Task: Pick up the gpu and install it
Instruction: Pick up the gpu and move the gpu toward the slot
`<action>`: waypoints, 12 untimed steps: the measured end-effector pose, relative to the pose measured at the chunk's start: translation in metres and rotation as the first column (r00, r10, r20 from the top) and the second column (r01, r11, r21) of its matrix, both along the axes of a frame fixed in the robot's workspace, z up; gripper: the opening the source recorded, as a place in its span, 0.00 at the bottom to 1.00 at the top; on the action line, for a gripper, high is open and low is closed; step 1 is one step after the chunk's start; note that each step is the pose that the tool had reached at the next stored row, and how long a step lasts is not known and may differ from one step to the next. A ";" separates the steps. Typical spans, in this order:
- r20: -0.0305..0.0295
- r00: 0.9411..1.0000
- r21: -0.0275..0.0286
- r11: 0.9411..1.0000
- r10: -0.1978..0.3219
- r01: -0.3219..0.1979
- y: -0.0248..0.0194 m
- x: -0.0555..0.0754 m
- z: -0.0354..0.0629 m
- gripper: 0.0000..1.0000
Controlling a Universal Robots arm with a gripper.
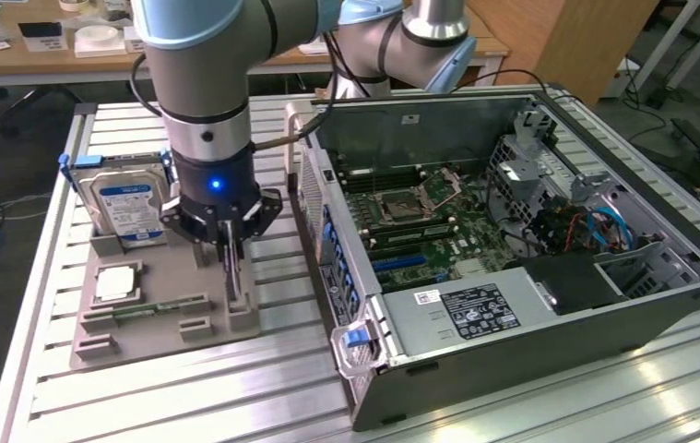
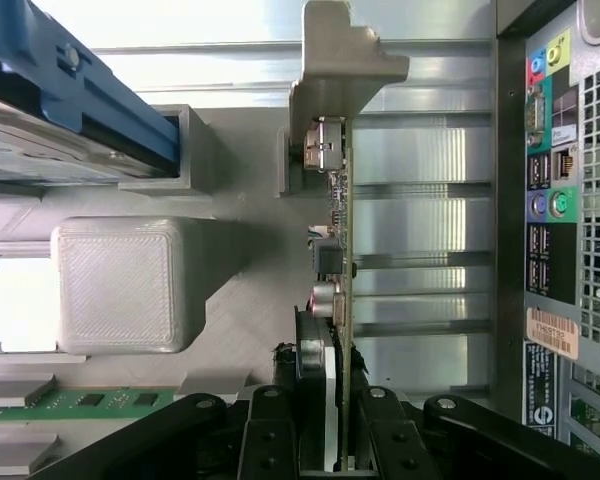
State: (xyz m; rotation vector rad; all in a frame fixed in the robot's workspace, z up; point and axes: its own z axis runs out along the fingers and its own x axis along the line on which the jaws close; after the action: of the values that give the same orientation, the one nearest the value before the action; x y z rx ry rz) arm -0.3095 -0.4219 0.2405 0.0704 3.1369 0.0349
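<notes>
The gpu (image 2: 338, 230) stands upright on its edge in a slot of the gray tray (image 1: 159, 277), just beside the open computer case (image 1: 547, 277). The gripper (image 1: 231, 263) pinches it from above, one finger on each face. The hard drive (image 1: 128, 208) stands in the same tray.

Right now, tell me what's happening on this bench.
The arm's gripper is shut on the gpu, a thin card held edge-on, low at the grey parts holder. A hard drive stands in the same holder. The open computer case lies on the exterior view's right, and the card is not yet in it.
</notes>
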 end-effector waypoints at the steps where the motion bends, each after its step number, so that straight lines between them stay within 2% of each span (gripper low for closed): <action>1: 0.000 1.000 0.000 1.000 0.000 0.000 0.0000 0.000 0.0012 0.28; 6: 0.000 1.000 0.006 1.000 0.000 0.000 0.0000 0.000 0.0076 0.28; 12: 0.000 1.000 0.015 1.000 0.000 0.000 0.0000 0.000 0.0149 0.28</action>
State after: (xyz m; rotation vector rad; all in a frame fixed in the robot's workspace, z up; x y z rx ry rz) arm -0.3094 -0.4219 0.2554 0.0703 3.1369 0.0587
